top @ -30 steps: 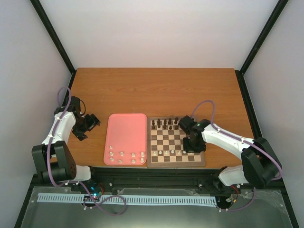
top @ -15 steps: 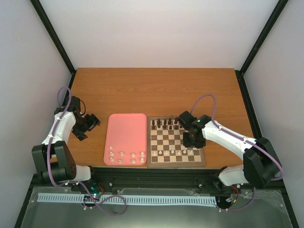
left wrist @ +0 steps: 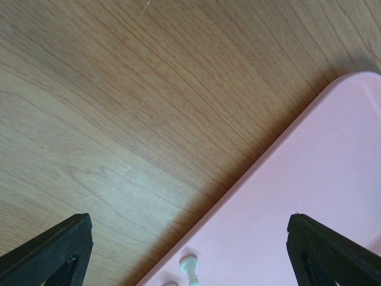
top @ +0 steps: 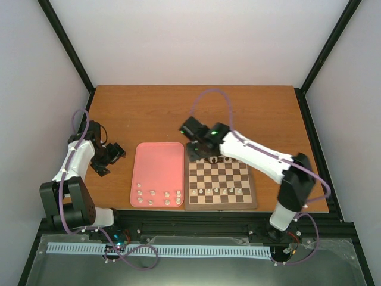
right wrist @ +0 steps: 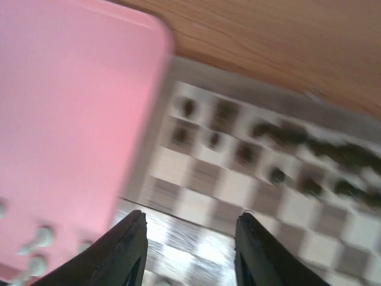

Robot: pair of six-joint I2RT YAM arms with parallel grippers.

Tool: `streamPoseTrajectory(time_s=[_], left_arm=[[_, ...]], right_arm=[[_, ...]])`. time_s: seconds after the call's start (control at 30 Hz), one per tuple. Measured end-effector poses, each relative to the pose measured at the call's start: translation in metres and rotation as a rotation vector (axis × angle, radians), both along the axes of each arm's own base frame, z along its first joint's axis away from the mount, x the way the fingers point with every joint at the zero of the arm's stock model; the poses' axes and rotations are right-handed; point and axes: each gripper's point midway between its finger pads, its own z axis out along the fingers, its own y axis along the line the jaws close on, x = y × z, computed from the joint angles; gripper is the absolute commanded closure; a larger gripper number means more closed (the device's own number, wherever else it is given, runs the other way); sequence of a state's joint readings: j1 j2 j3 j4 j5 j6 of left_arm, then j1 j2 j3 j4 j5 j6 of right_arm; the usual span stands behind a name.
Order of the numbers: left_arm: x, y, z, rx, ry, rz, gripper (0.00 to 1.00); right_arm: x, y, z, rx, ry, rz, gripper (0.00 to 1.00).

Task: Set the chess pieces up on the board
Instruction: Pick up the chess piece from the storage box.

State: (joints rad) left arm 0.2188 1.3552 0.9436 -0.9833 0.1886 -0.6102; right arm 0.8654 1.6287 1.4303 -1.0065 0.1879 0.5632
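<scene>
The board (top: 220, 179) lies right of the pink tray (top: 158, 170). Several white chess pieces (top: 158, 197) stand in two rows at the tray's near end. Several more white pieces (top: 221, 192) stand in the board's near rows. Dark pieces (top: 209, 159) fill the far rows, partly hidden by my right arm. My right gripper (top: 198, 151) hovers over the board's far left corner, open and empty. In the blurred right wrist view its fingers (right wrist: 126, 253) frame the board (right wrist: 208, 173) beside the tray (right wrist: 65, 119). My left gripper (top: 111, 156) rests open left of the tray.
The left wrist view shows the wooden table (left wrist: 119, 107), the tray's corner (left wrist: 321, 179) and two white pieces (left wrist: 189, 266) between the open fingers (left wrist: 56, 253). Bare wood (top: 196, 110) stretches behind the tray and board.
My right arm swung from the board's right side across to its far left corner, close to the tray. The left arm has not moved.
</scene>
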Motion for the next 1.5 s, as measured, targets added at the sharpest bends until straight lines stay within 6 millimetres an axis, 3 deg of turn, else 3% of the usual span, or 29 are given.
streamPoseTrajectory(time_s=[0.1,0.23,0.4,0.5,0.63,0.9,1.17,1.5], left_arm=[[0.000,0.000,0.000,0.000,0.000,0.000,0.00],[0.001,0.000,0.002,0.001,-0.005,0.000,0.00],[0.003,0.000,0.004,0.000,-0.012,-0.001,0.00],[0.003,0.000,0.004,0.000,-0.012,0.000,0.00],[0.003,0.000,0.004,0.000,-0.012,0.000,0.00],[0.005,0.001,0.006,0.003,-0.027,0.000,0.00],[0.005,0.000,0.007,0.002,-0.029,0.000,0.00],[0.005,0.000,0.004,0.000,-0.016,0.000,0.00]], right_arm=[[-0.001,0.072,0.001,0.056,-0.026,0.159,0.58],[-0.023,0.146,-0.023,0.109,0.012,0.366,0.57],[-0.045,0.218,-0.056,0.151,0.057,0.578,0.55],[-0.056,0.241,-0.074,0.178,0.096,0.648,0.51],[-0.063,0.261,-0.088,0.204,0.132,0.703,0.51],[-0.069,0.286,-0.096,0.255,0.178,0.759,0.52],[-0.075,0.282,-0.115,0.231,0.236,0.759,0.58],[-0.076,0.281,-0.121,0.220,0.253,0.757,0.66]])
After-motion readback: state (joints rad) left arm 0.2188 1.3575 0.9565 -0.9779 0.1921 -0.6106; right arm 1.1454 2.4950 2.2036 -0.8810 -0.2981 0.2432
